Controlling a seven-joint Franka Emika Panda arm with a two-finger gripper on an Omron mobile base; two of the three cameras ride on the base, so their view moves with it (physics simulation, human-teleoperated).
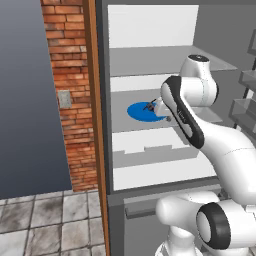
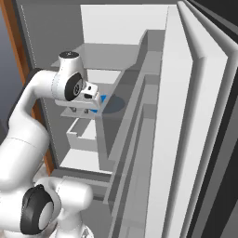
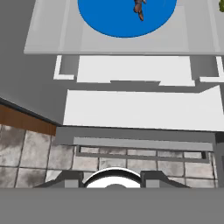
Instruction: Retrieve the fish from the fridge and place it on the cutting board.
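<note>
The fridge (image 1: 150,65) is standing open, so the fish (image 1: 150,106) is exposed on a blue plate (image 1: 137,112) on a middle shelf. The gripper (image 1: 159,107) is positioned in front of the shelf, short of the fish; whether its jaws are closed cannot be told.

Shelf (image 1: 125,122) front lies open; door racks (image 2: 139,107) crowd the right.

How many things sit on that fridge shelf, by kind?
Plate: 1, blue, on the middle shelf
Fish: 1, lying on the plate
Green item: 1, at the right of the shelf
Total: at least 3
</note>
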